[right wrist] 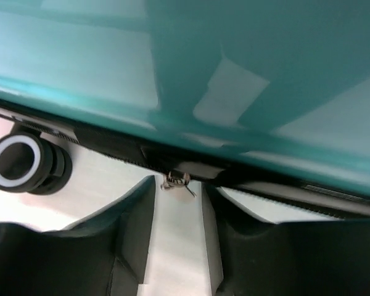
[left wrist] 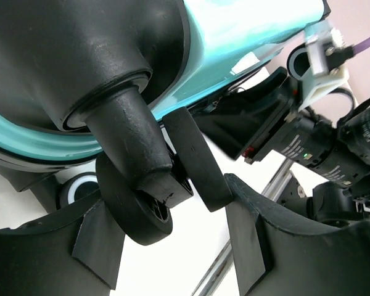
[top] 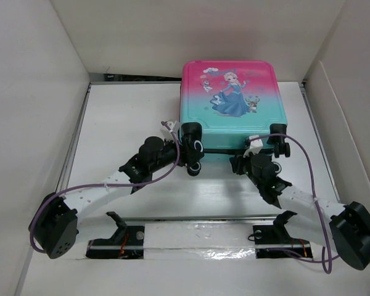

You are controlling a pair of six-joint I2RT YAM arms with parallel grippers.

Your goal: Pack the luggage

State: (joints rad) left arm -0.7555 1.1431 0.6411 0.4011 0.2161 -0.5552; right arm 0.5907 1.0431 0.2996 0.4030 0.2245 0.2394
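Observation:
The luggage (top: 234,92) lies flat and closed at the back of the table, princess picture up, its black wheels toward me. My left gripper (top: 186,150) is at the near left corner. In the left wrist view the twin wheel (left wrist: 139,213) sits between the jaws of that gripper (left wrist: 172,203), and both fingers touch it. My right gripper (top: 239,161) is at the near edge's seam. In the right wrist view this gripper (right wrist: 179,188) stands open, with a small metal zipper pull (right wrist: 176,180) just past the fingertips, under the teal shell (right wrist: 234,61).
White walls close in the table on the left, back and right. A metal rail (top: 191,217) runs across in front of the arm bases. My left arm's white camera mount sticks out left of the luggage corner. Another wheel (right wrist: 24,163) shows left of the right gripper.

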